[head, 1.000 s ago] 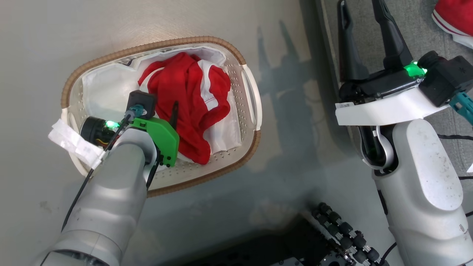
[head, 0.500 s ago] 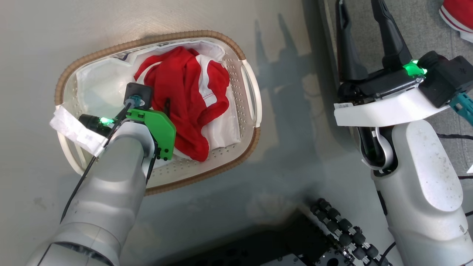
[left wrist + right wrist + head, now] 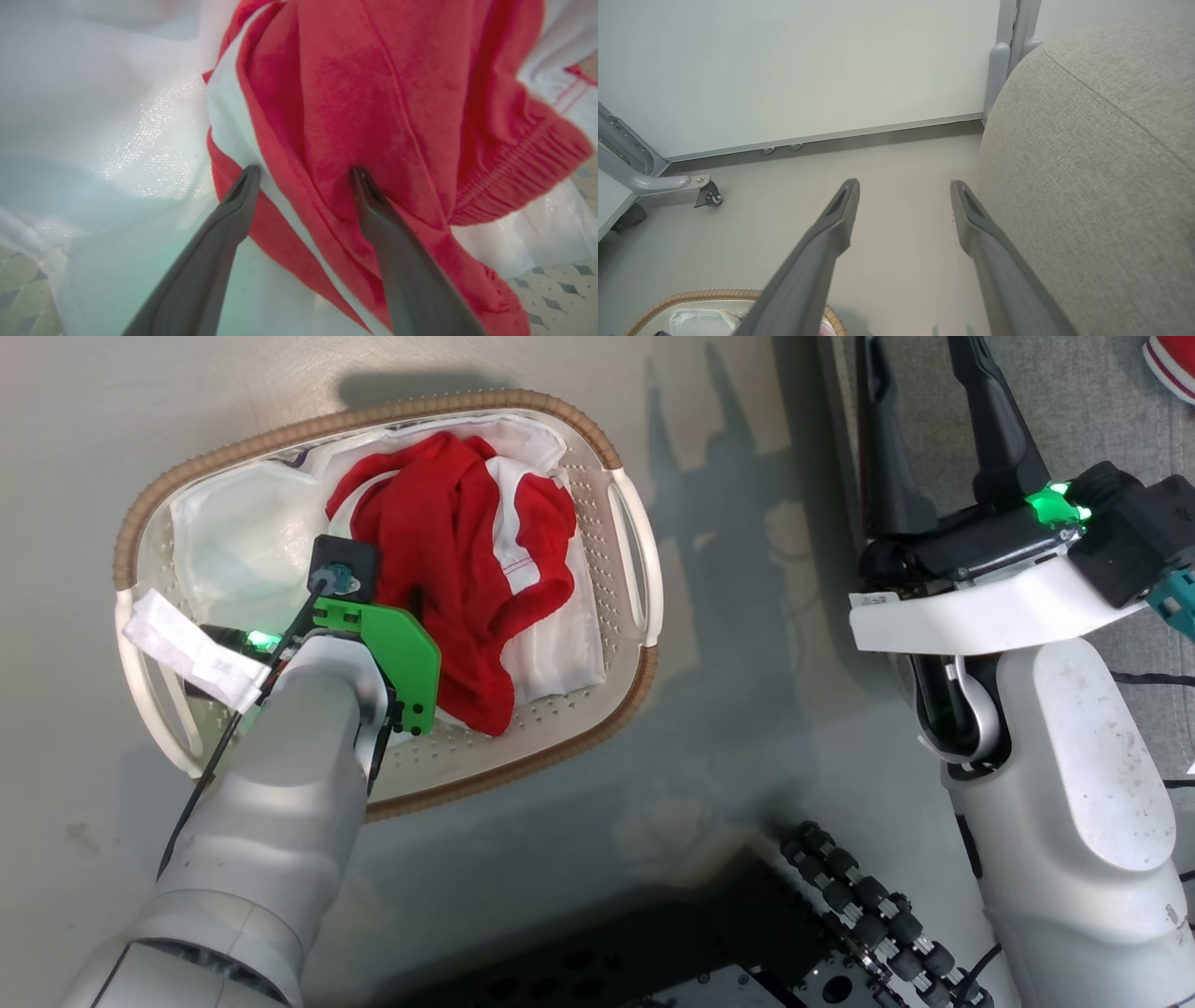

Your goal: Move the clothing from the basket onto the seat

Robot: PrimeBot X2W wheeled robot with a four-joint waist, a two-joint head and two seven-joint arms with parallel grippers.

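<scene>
The left gripper point(image 3: 304, 172) is reaching down into the basket point(image 3: 373, 415), which is sitting at ten o'clock in the head view. Its jaws are spread wide and released, with both tips touching the red clothing point(image 3: 448, 551) bunched on the white liner point(image 3: 233, 551). The right gripper point(image 3: 913, 350) is hanging open and empty at one o'clock, beside the edge of the grey seat point(image 3: 1074, 411). Another red garment point(image 3: 1174, 359) is lying on the seat at two o'clock.

Crumpled red garment point(image 3: 448, 551) with white stripes heaped inside the oval white basket point(image 3: 420, 409) with its brown woven rim, another red piece point(image 3: 1174, 359) with white trim on the grey woven seat point(image 3: 1092, 411), beside the basket.
</scene>
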